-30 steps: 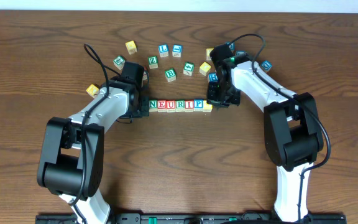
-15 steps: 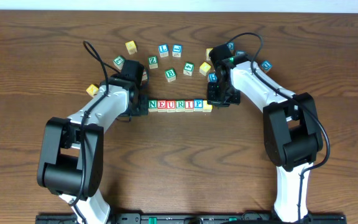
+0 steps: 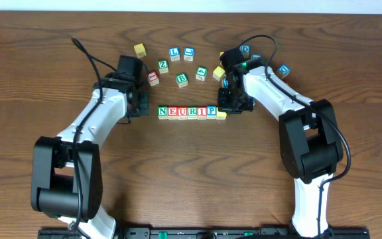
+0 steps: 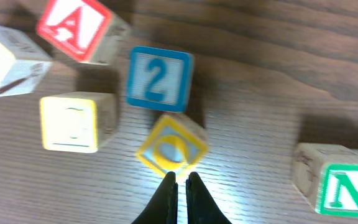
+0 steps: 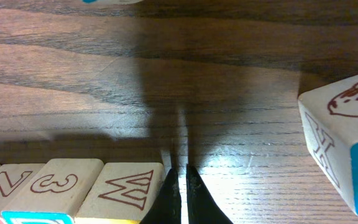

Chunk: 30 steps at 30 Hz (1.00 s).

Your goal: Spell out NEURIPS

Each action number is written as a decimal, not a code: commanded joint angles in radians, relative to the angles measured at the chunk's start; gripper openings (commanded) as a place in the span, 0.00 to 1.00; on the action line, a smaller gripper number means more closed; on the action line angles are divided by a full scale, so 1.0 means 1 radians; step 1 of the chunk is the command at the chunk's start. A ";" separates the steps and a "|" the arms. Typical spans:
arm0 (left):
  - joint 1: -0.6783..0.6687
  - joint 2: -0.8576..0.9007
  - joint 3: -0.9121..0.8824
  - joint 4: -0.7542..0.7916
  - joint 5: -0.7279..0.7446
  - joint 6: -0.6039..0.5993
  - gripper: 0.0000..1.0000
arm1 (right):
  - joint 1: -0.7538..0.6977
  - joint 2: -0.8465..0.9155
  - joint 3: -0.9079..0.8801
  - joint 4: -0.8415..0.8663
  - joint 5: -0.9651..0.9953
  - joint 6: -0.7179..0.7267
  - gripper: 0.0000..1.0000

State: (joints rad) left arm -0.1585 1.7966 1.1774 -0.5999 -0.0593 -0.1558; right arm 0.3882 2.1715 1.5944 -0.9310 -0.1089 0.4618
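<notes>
While the NEURIP row [image 3: 187,111] lies on the desk [image 3: 191,172], the left claw [image 4: 182,180] hangs off its N end and the right claw [image 5: 180,174] off its P end, both pinched empty.

A robotics lab — two arms [image 3: 105,114] at a wooden table [image 3: 191,179].

Green-bordered N cube [image 4: 344,190], blue 2 cube [image 4: 157,78] — dark woodgrain table [image 4: 260,93].

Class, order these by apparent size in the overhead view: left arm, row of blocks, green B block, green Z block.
1. left arm
2. row of blocks
3. green B block and green Z block, which look alike
</notes>
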 commanded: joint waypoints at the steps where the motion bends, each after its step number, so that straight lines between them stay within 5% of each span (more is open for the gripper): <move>1: 0.018 -0.027 0.026 -0.010 -0.020 0.014 0.08 | 0.006 -0.025 0.013 0.000 -0.006 -0.015 0.01; 30: 0.020 -0.031 0.039 -0.022 -0.021 0.025 0.08 | -0.010 -0.025 0.023 0.006 -0.020 -0.044 0.01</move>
State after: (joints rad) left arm -0.1402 1.7966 1.1786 -0.6109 -0.0597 -0.1486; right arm 0.3874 2.1715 1.5944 -0.9222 -0.1303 0.4503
